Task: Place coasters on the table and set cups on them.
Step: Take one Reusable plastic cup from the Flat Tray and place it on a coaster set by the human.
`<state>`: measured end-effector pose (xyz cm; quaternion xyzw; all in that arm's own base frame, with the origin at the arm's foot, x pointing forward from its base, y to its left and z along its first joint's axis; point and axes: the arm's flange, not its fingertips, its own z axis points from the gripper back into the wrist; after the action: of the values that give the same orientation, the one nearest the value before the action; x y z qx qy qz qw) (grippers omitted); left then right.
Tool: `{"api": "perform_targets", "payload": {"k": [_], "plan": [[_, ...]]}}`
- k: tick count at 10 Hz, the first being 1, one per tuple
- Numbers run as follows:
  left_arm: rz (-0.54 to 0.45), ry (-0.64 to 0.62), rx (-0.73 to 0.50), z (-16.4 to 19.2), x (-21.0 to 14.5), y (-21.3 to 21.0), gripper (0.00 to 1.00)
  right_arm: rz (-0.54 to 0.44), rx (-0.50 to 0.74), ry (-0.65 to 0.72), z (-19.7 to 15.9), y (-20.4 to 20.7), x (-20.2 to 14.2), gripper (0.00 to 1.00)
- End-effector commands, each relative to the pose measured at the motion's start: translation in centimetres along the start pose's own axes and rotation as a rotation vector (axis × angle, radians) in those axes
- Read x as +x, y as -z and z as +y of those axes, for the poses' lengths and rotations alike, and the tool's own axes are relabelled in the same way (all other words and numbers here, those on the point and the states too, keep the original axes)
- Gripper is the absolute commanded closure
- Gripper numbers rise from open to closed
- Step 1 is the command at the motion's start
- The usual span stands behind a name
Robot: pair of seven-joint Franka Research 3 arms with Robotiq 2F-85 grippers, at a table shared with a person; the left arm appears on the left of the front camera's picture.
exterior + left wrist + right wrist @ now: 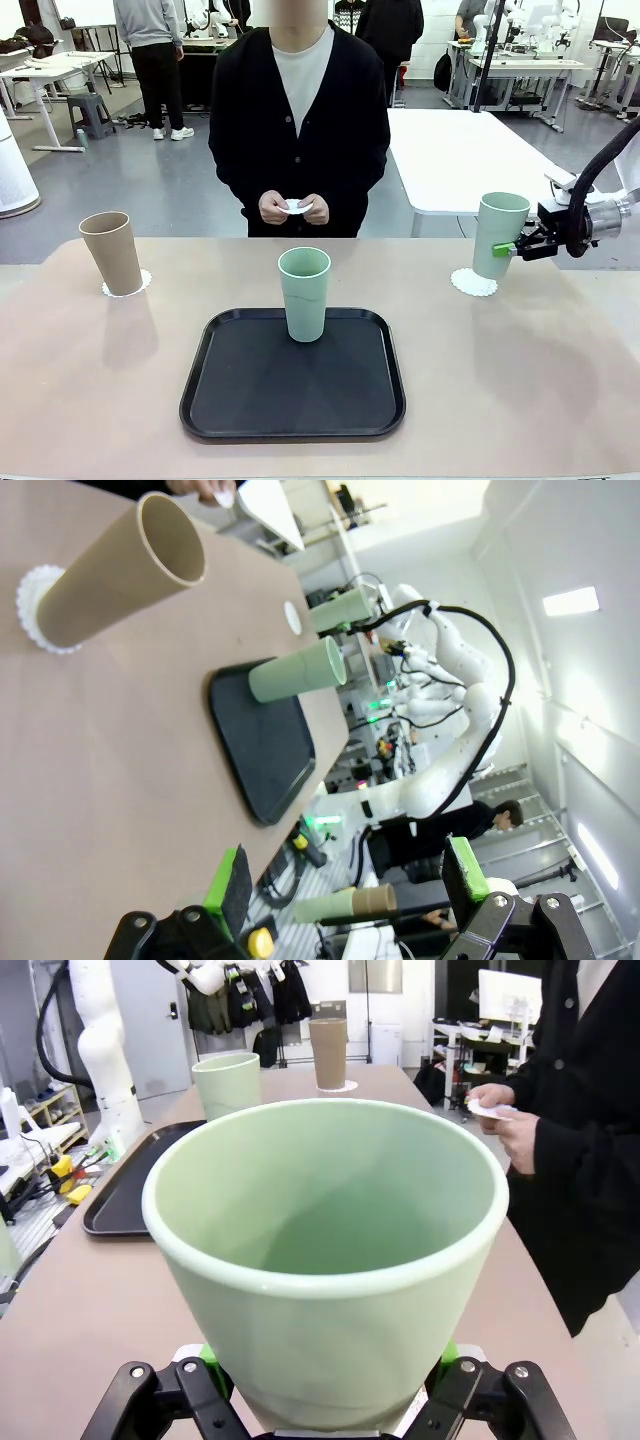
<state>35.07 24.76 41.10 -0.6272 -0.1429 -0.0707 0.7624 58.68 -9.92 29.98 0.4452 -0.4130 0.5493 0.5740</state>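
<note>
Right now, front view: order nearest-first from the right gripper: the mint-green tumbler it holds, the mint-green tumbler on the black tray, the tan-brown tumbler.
1. Held mint-green tumbler, in right gripper, far right.
2. Mint-green tumbler on the black tray, centre.
3. Tan-brown tumbler, far left.

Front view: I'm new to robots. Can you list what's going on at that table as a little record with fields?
Tan cup: upright on a coaster, far left
Middle green cup: upright on the black tray, no coaster under it
Right green cup: gripped by the right tool, at a second coaster
Left tool: open, empty
Person's hands: holding a third coaster
</note>
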Motion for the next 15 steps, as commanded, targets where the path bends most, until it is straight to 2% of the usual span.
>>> {"api": "perform_targets", "payload": {"k": [1,8,11,15], "plan": [[-0.006,0.005,0.003,-0.2,0.0,-0.1,0.00,-0.003,0.017,0.012,-0.3,0.3,-0.2,0.15],[-0.006,0.005,0.003,-0.2,0.0,-0.1,0.00,-0.005,0.004,0.006,0.0,0.3,-0.4,0.15],[-0.006,0.005,0.003,-0.2,0.0,-0.1,0.00,-0.061,0.026,-0.079,-1.1,1.4,-1.2,0.15],[-0.006,0.005,0.003,-0.2,0.0,-0.1,0.00,-0.072,0.039,-0.102,-1.7,1.8,-2.0,0.15]]}}
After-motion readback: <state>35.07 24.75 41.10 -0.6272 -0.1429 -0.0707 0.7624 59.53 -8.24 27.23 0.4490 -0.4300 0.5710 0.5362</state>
